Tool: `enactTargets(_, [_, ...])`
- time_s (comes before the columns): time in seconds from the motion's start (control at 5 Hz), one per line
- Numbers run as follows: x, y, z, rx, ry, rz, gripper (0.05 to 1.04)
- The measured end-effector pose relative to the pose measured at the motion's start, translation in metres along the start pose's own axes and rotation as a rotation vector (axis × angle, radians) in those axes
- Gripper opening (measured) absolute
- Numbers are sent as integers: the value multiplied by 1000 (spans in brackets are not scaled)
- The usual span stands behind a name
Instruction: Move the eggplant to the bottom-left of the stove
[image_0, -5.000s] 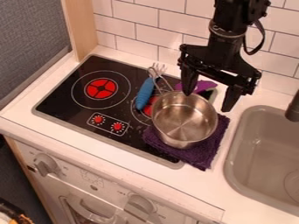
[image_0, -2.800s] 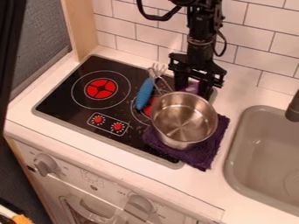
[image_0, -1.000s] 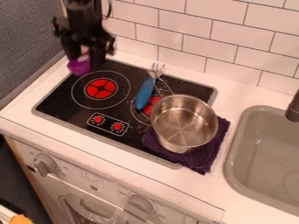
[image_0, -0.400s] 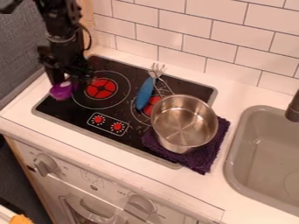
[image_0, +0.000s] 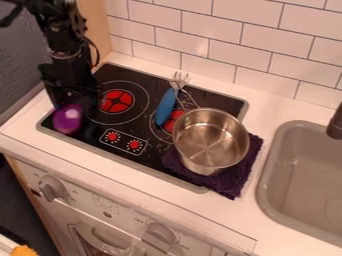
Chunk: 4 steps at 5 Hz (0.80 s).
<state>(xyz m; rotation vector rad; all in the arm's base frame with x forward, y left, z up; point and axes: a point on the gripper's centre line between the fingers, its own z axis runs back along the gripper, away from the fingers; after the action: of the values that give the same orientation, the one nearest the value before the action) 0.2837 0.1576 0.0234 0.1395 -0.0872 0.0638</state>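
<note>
Evidently the carry is nearly done: the jaws (image_0: 75, 104) are closed on the eggplant (image_0: 68, 119) at its far end, over the front-left corner of the stove (image_0: 50, 131). Holding it by that end probably leaves the rounder body leading toward the corner, so it can be set down without the jaws crowding the edge. Whether it touches the black top, I can't tell. The spot makes sense, being beside the knobs (image_0: 123, 141) and clear of the left burner (image_0: 116, 101), while the pot (image_0: 210, 140) on its cloth (image_0: 230, 184) and the blue-handled fork (image_0: 165, 107) take up the right side.

Compared with a moment ago, the eggplant has come forward from beside the left burner, and it now points more toward the front. Earlier still it was behind the pot, at the back right; since then the pot and cloth have slid slightly forward too. The fork hasn't budged. What's left, I'd judge, is a gentle lowering and release, minding that the round body might roll.
</note>
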Motion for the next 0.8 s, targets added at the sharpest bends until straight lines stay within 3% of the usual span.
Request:
enactTargets(0.4, [-1,0,6,-13,-5,-7,1001])
enactTargets(0.6, [-4,-1,21,-31,-24,23,1001])
enactTargets(0.8, [-11,-2,28,-44,18,47,1001])
